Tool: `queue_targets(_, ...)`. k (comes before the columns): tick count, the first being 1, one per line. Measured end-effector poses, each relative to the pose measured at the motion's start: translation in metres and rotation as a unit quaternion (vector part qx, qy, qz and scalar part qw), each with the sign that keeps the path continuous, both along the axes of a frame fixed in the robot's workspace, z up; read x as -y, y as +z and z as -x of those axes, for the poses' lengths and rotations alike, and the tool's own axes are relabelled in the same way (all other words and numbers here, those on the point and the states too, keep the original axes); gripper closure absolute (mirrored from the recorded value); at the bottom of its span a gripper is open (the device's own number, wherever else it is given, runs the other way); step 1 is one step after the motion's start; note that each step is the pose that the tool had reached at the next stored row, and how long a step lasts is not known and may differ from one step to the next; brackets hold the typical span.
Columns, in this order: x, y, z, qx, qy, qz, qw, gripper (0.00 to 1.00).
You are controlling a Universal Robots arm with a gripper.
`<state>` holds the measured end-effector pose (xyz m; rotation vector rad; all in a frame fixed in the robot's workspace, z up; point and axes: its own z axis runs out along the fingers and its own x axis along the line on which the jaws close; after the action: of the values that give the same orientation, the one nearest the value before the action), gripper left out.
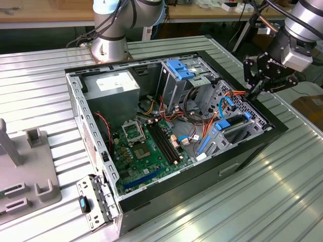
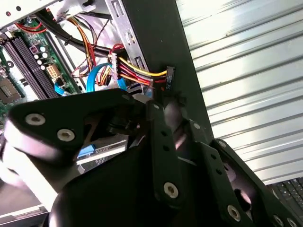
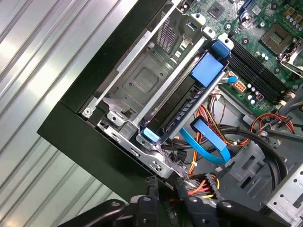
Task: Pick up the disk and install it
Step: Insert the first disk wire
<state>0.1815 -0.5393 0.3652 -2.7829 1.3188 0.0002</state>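
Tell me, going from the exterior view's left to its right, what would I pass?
Grey stand → grey box with white sticker → blue-topped cage → disk on edge in the case → gripper.

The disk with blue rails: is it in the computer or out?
In: the disk stands on edge inside the metal bay. Whether it is fully latched, cannot tell.

Open computer case (image 1: 212, 174), ribbed table (image 1: 275, 201)
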Motion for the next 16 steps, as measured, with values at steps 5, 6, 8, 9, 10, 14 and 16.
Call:
queue_targets(5,0.0000,0.0000,0.0000,0.0000,0.000,0.0000,1.0000,0.84)
queue_targets(6,0.0000,0.0000,0.0001,0.0000,0.000,0.0000,1.0000,0.84)
queue_targets(8,0.0000,0.0000,0.0023,0.0017,0.000,0.0000,1.0000,0.84)
queue_targets(9,0.0000,0.0000,0.0067,0.0057,0.000,-0.0001,1.0000,0.84)
queue_targets(10,0.0000,0.0000,0.0088,0.0075,0.000,-0.0001,1.0000,0.84)
queue_targets(14,0.0001,0.0000,0.0194,0.0178,0.000,-0.0001,0.9998,0.84)
queue_targets(16,0.0002,0.0000,0.0257,0.0244,0.000,-0.0001,0.9997,0.84)
